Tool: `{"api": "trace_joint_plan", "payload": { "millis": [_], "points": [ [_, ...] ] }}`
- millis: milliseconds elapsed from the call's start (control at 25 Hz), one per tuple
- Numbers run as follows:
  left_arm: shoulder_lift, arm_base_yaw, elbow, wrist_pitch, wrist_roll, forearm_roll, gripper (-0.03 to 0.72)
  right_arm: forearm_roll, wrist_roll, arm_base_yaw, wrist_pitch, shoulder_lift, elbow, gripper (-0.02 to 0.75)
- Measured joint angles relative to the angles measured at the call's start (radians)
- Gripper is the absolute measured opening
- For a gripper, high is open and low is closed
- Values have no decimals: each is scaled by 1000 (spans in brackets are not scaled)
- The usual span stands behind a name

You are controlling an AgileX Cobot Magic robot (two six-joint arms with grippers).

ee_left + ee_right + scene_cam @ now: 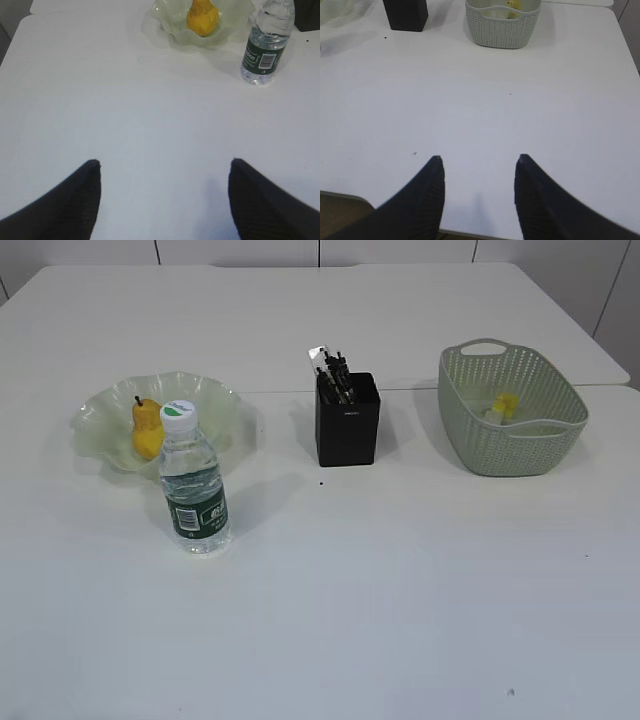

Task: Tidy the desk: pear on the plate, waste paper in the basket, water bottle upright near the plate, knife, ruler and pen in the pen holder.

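Observation:
On the white desk (pixel 400 570) the yellow pear (pixel 147 428) lies in the pale green wavy plate (pixel 215 400). The water bottle (pixel 193 483) stands upright just in front of the plate. The black pen holder (pixel 348 422) holds pens and a silvery tool; the knife and ruler I cannot pick out. Yellow waste paper (pixel 506 403) lies inside the green basket (pixel 480 445). Neither arm shows in the exterior view. My left gripper (pixel 165 162) is open over bare desk, well short of the pear (pixel 202 17) and bottle (pixel 266 42). My right gripper (pixel 479 158) is open above the desk's front edge.
A seam (pixel 270 392) crosses the desk behind the pen holder. In the right wrist view the pen holder (pixel 406 14) and basket (pixel 502 22) stand far ahead. A few dark specks (pixel 510 693) dot the tabletop.

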Motion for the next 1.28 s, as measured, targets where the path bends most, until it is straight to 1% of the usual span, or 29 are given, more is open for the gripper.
{"api": "trace_joint_plan", "payload": {
  "millis": [120, 320, 600, 1280],
  "points": [
    [0, 0, 0, 0, 0, 0, 569, 0, 0, -12, -2, 0, 0, 347],
    [0, 0, 0, -1, 0, 0, 569, 0, 0, -93, -2, 0, 0, 347],
    [0, 0, 0, -2, 0, 0, 569, 0, 1, -152, -2, 0, 0, 347],
    [0, 0, 0, -2, 0, 0, 569, 17, 20, -158, -2, 0, 0, 347]
  ]
}}
